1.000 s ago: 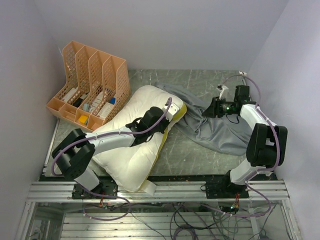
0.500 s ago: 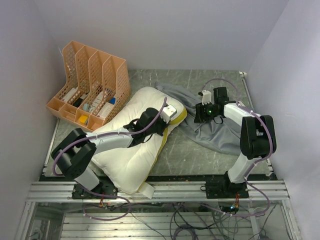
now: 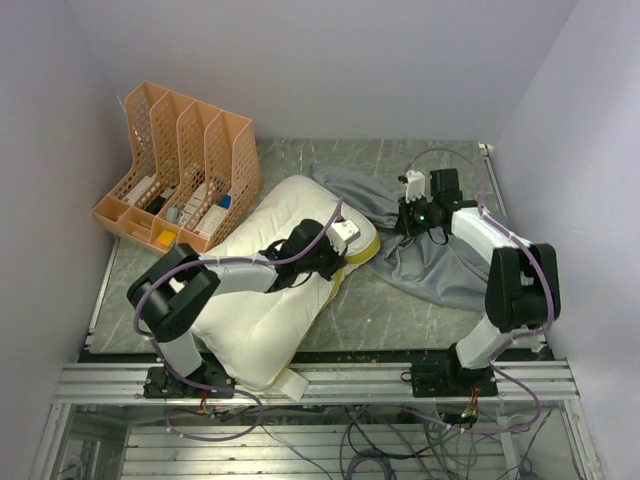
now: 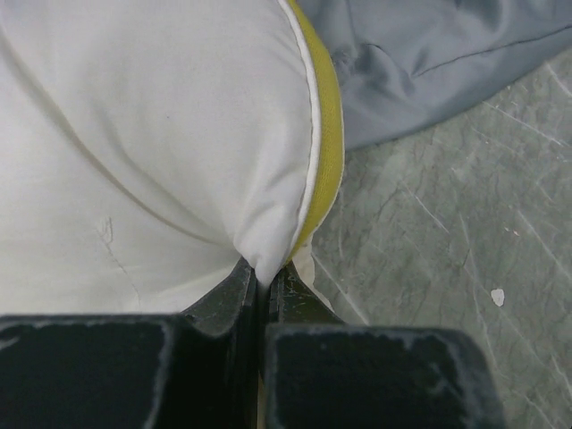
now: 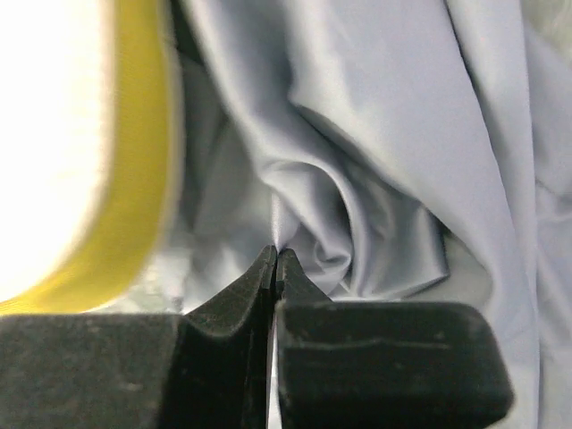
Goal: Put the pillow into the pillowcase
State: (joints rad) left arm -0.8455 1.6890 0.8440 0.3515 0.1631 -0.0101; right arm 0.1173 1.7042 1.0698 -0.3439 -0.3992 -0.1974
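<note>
Okay, left jaws: together, clamped on a pinch of pillow corner; the cloth puckers into the tips.
Right jaws: together, clamped on a thin raised fold of pillowcase cloth.
Left gripper (image 4: 265,277): low over the pillow's right corner, its arm lying across the pillow top.
Right gripper (image 5: 275,259): at the pillowcase's left part, just beside the pillow's corner.
Pillow (image 3: 262,330): left-centre of the table, lying diagonally, near end by the arm bases, far-right corner up against the pillowcase. Fully outside the case.
Yellow side edge (image 4: 326,152): faces the pillowcase and touches or slightly overlaps its cloth.
Pillowcase (image 3: 440,265): right of the pillow, crumpled in a wrinkled heap, blue-grey. Cannot tell where the opening lies.
Table (image 3: 400,310): green marbled top, bare strip between pillow and the right arm base.
Orange file organizer (image 3: 180,180): far left, behind the pillow, not involved.
Step (judgement): early, both fabrics gripped, mouth of the case not yet opened over the corner.
Next move needs (judgement): right lifts its fold to open a gap, if that fold is the hem; left feeds the pinched corner into it. Both grips are small, so slip is likely.
</note>
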